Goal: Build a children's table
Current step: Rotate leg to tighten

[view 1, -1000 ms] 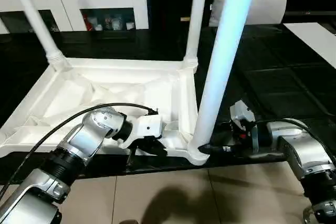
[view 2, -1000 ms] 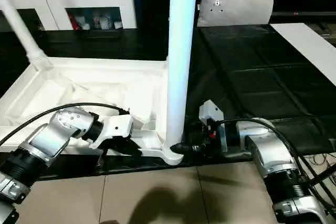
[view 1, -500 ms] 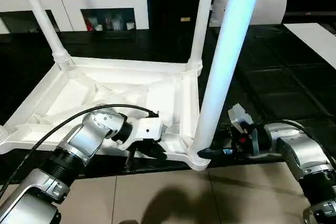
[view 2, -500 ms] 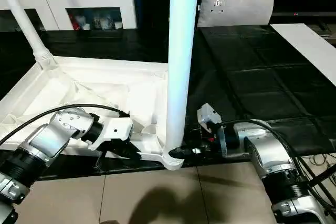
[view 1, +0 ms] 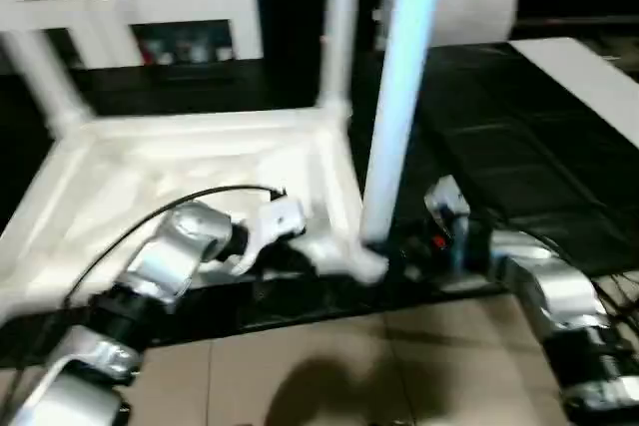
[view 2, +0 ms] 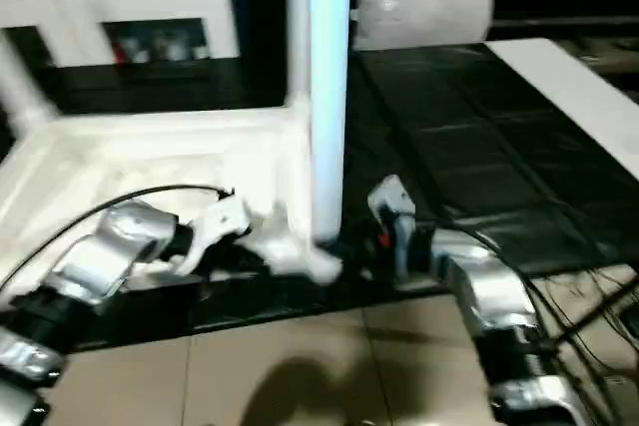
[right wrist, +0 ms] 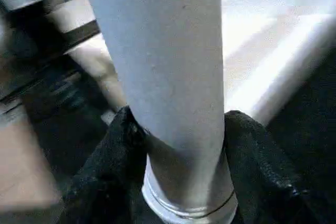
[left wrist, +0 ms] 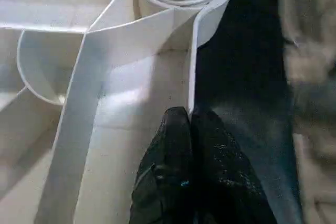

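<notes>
Now clamped around the leg (right wrist: 168, 77), the right gripper (right wrist: 178, 150) should keep turning the tabletop by it while the left gripper (left wrist: 191, 124), pinched on the tabletop (left wrist: 105, 40) rim, moves along.

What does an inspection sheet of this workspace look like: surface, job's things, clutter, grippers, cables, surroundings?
Surface: black floor mat, tan tiles nearer the robot.
Job's things: tabletop lies underside up; near leg stands in the corner socket nearest the robot, two more legs stand at the far corners.
Clutter: nothing seen on the mat.
Grippers: left gripper shut, pinching the tabletop's thin edge wall beside the near socket; right gripper clasps the near leg's base, a finger on each side.
Cables: black cable loops over the left forearm.
Surroundings: white cabinet behind, pale cushion, white board at far right.
</notes>
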`<state>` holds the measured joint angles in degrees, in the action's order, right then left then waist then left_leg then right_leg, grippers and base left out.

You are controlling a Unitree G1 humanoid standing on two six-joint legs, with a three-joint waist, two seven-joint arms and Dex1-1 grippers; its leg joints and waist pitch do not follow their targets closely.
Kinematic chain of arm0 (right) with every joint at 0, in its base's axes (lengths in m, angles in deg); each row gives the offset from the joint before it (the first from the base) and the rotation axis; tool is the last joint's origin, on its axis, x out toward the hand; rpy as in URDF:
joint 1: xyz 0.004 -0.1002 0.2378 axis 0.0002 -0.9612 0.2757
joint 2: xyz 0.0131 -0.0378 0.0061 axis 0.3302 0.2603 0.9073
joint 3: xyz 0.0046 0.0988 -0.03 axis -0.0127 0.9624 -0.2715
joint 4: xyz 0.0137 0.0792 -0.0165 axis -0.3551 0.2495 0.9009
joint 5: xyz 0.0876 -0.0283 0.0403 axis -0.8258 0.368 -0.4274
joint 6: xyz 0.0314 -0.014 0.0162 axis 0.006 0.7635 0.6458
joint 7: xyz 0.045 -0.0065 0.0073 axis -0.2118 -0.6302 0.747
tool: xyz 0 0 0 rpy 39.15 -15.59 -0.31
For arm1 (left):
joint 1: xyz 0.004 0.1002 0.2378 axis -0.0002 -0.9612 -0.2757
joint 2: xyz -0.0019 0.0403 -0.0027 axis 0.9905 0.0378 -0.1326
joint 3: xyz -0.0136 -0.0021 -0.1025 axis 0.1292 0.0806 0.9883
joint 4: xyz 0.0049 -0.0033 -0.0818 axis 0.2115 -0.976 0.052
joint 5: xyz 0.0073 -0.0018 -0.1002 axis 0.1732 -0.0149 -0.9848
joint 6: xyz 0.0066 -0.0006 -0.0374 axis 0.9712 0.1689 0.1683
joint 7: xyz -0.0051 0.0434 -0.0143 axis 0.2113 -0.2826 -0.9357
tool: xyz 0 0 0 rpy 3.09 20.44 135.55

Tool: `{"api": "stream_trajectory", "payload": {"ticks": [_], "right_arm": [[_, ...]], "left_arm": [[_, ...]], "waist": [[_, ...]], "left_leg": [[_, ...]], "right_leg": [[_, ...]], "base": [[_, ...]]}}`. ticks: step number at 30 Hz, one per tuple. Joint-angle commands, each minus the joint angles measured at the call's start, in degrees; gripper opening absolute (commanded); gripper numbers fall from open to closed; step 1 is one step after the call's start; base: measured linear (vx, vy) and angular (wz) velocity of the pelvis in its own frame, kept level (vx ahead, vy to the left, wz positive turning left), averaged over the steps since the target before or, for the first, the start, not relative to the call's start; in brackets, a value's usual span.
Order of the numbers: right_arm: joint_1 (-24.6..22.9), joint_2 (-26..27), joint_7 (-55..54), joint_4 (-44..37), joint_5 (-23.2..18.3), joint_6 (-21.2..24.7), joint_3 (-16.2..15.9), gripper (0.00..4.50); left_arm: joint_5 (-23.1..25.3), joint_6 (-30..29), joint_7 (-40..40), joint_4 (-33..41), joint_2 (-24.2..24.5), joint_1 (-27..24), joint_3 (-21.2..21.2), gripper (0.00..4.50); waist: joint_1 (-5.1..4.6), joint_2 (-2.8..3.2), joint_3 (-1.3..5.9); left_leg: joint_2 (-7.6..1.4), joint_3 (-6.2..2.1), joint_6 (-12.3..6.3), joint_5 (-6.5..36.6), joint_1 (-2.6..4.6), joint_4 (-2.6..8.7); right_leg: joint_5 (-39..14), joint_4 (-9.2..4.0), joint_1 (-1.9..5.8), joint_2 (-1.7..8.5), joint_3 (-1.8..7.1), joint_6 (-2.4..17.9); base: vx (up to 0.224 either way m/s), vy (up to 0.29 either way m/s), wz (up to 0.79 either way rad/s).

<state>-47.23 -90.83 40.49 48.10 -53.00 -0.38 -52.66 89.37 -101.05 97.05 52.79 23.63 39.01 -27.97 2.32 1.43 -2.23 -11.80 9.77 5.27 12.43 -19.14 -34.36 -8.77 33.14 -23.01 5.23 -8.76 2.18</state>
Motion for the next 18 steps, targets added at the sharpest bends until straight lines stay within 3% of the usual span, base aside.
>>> {"api": "stream_trajectory", "payload": {"ticks": [1, 4, 5, 8, 11, 12, 13, 18], "right_arm": [[2.15, 3.80, -7.64, 1.20, 1.44, 1.62, -1.33, 1.96], [3.14, 7.85, -16.37, 2.97, 3.50, 3.04, -0.56, 1.96], [2.96, 8.53, -16.45, 2.90, 3.39, 1.57, -0.46, 2.30], [2.66, 8.71, -16.29, 2.73, 3.40, -0.18, -0.34, 2.66], [2.00, 8.53, -15.09, 1.37, 2.24, -0.71, 0.69, 2.84], [1.73, 8.20, -14.40, 0.87, 1.98, -1.21, 0.82, 2.84], [1.34, 7.53, -13.42, 0.30, 2.07, -1.71, 0.61, 3.09], [-0.27, 2.56, -6.06, -1.00, 1.38, -4.07, -0.31, 3.42]], "left_arm": [[-2.55, -1.84, -2.18, 1.76, -4.54, 0.73, -0.48, 0.00], [-2.07, -4.08, -7.22, 1.70, -8.25, 1.43, 0.90, 0.00], [-1.56, -4.56, -8.47, 1.96, -8.87, 1.67, 0.79, 0.00], [-1.45, -4.82, -8.77, 2.20, -9.06, 1.78, 0.63, 0.00], [-1.15, -4.83, -8.66, 2.55, -8.46, 1.70, 0.34, 0.00], [-1.00, -4.60, -8.51, 2.50, -8.10, 1.67, 0.24, 0.00], [-0.77, -3.96, -8.28, 2.24, -7.67, 1.61, 0.18, 0.00], [-0.40, -0.68, -5.62, 0.49, -4.89, 1.64, -0.24, 0.00]], "waist": [[0.36, -0.79, 3.48], [-0.22, -0.63, 3.67], [-0.14, -0.60, 3.72], [0.26, -0.45, 3.90], [0.63, -0.34, 3.85], [0.80, 0.01, 3.82], [0.97, -0.19, 3.75], [1.50, -0.30, 3.66]], "left_leg": [[-0.53, -0.40, -3.05, 7.08, -1.07, 3.69], [-0.53, -0.40, -3.56, 5.57, -1.19, 3.63], [-0.55, -0.40, -3.83, 5.26, -1.15, 3.63], [-0.95, -0.38, -5.07, 3.83, -1.06, 3.69], [-1.25, -0.39, -5.60, 3.69, -0.99, 3.76], [-1.29, -0.36, -5.57, 3.88, -0.90, 3.76], [-1.26, -0.30, -5.54, 4.45, -0.91, 3.77], [-1.25, -0.25, -5.50, 5.82, -0.84, 3.85]], "right_leg": [[-25.72, -5.17, 3.69, 3.49, 2.77, 3.40], [-23.32, -4.91, 3.75, 3.40, 2.87, 4.04], [-22.76, -4.86, 3.74, 3.44, 2.94, 4.20], [-18.14, -4.19, 3.67, 3.40, 3.28, 5.90], [-15.28, -3.78, 3.68, 3.50, 3.47, 7.58], [-14.77, -3.72, 3.62, 3.54, 3.55, 7.96], [-15.05, -3.86, 3.68, 3.51, 3.51, 7.86], [-16.85, -4.10, 3.75, 3.61, 3.56, 7.09]], "base": [[0.000, 0.000, 0.00], [0.000, 0.000, 0.00], [0.000, 0.000, 0.00], [0.000, 0.000, 0.00], [0.000, 0.000, 0.00], [0.000, 0.000, 0.00], [0.000, 0.000, 0.00], [0.000, 0.000, 0.00]]}}
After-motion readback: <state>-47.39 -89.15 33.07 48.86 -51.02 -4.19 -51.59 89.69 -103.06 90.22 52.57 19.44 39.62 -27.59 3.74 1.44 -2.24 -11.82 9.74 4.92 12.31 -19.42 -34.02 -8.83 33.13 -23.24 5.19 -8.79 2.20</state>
